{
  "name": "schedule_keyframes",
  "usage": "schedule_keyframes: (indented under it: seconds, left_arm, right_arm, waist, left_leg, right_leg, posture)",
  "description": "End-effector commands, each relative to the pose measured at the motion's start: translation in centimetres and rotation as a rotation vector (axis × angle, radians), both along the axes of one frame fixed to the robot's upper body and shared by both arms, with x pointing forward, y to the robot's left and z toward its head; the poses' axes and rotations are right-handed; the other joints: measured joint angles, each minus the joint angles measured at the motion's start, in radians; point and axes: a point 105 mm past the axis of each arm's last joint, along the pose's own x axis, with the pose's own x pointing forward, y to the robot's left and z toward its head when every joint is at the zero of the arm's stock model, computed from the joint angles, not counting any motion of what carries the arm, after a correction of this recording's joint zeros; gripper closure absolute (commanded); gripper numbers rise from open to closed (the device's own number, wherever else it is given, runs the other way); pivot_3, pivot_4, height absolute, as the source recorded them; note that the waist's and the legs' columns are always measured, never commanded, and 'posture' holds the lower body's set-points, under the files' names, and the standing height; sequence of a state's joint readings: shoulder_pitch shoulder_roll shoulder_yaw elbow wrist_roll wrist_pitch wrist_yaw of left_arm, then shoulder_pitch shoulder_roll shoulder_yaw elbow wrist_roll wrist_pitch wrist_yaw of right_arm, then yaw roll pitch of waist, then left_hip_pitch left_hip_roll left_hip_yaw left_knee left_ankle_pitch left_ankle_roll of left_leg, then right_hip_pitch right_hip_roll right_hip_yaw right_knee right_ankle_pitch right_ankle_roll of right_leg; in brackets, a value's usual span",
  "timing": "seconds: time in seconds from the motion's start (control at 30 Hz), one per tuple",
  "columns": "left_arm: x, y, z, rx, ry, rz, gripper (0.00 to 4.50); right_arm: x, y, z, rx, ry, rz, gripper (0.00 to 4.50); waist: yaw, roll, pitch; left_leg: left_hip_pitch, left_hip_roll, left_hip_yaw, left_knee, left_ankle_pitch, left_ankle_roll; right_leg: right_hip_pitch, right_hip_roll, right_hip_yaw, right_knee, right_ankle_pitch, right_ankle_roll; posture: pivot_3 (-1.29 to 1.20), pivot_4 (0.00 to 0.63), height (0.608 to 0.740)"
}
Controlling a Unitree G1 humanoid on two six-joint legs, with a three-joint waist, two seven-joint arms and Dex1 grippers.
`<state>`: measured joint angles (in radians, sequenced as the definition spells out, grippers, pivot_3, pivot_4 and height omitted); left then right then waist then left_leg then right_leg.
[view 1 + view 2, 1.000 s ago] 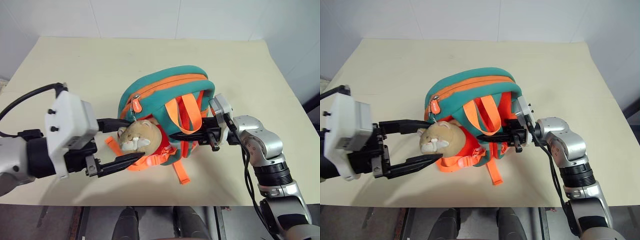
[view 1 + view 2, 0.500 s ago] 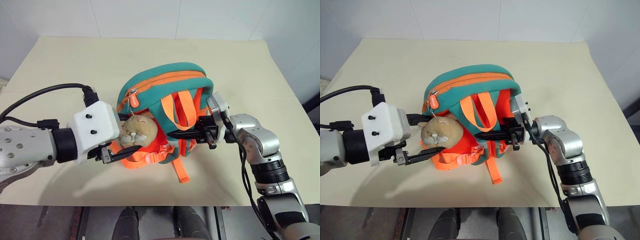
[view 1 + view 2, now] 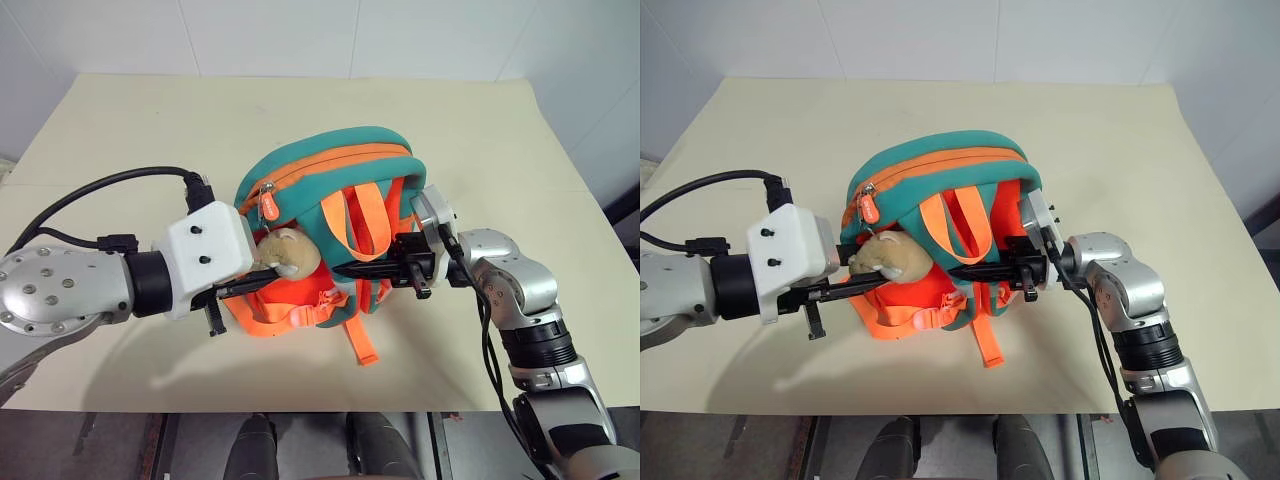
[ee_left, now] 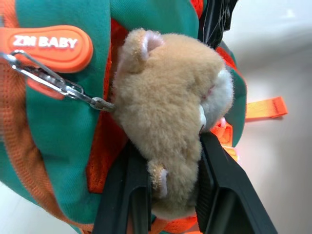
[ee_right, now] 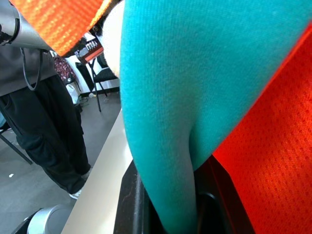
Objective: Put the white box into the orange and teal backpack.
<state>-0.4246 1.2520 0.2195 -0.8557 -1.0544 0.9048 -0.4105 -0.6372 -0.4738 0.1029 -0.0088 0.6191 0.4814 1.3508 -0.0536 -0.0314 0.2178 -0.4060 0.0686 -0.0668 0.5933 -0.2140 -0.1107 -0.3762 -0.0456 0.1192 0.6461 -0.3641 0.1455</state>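
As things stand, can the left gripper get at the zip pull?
Probably not yet: the left gripper is shut on the plush cat, so its fingers are occupied, though the zip pull hangs unobstructed beside it.

The orange and teal backpack (image 3: pixel 335 205) stands zipped on the table, tan plush cat (image 3: pixel 290 253) at its front.

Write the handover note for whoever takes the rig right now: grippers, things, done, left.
Left gripper: closed on the tan plush cat hanging at the backpack's front.
Right gripper: shut on a teal strap of the orange and teal backpack.
The backpack sits mid-table, held from both sides; its orange zip looks shut, with the ZM BABY pull at the cat's end.
Done: bag gripped.
Left: locate the white box, open the zip, put the box inside.
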Motion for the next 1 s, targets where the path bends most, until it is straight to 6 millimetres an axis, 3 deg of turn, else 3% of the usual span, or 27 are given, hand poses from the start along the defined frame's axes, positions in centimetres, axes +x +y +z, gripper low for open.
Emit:
schedule_keyframes:
  seconds: [0.03,0.23,0.4,0.63,1.0]
  left_arm:
    - [-0.7,0.3,2.7,-0.067,-0.046,-0.021,3.80]
    - [-1.1,2.3,5.5,-0.145,-0.043,-0.007,3.81]
    - [-1.7,3.1,6.5,-0.230,-0.028,-0.037,3.83]
    - [-2.4,4.7,7.1,-0.396,0.053,-0.082,3.83]
    - [-2.0,9.6,5.7,-0.527,0.141,0.069,3.86]
  right_arm:
    - [-0.6,-0.4,0.7,0.019,-0.029,0.004,4.50]
    - [-1.2,-0.4,0.4,0.023,-0.015,0.010,4.50]
    - [-1.4,-0.3,0.4,0.029,-0.013,0.010,4.50]
    - [-1.6,-0.4,0.3,0.028,-0.005,0.007,4.50]
    - [-1.8,-0.7,0.2,0.026,-0.005,-0.006,4.50]
  waist:
    - [0.000,0.000,0.000]
    - [-0.002,0.000,0.000]
    - [-0.002,0.000,0.000]
    - [-0.002,0.000,0.000]
    - [-0.005,0.000,0.000]
  left_leg:
    - [0.000,0.000,0.000,0.000,0.000,0.000]
    - [0.000,0.000,0.000,0.000,0.000,0.000]
    - [0.000,0.000,0.000,0.000,0.000,0.000]
    - [0.000,0.000,0.000,-0.001,0.000,0.000]
    - [0.000,0.000,0.000,-0.001,0.000,0.000]
  right_leg:
    - [0.000,0.000,0.000,0.000,0.000,0.000]
    - [0.000,0.000,0.000,0.000,0.000,0.000]
    - [0.000,0.000,0.000,0.000,0.000,0.000]
    - [0.000,0.000,0.000,0.000,0.000,0.000]
    - [-0.001,0.000,0.000,0.000,-0.001,-0.001]
  posture:
    - [0.00,0.150,0.740]
    - [0.00,0.150,0.740]
    - [0.00,0.150,0.740]
    - [0.00,0.150,0.740]
    - [0.00,0.150,0.740]
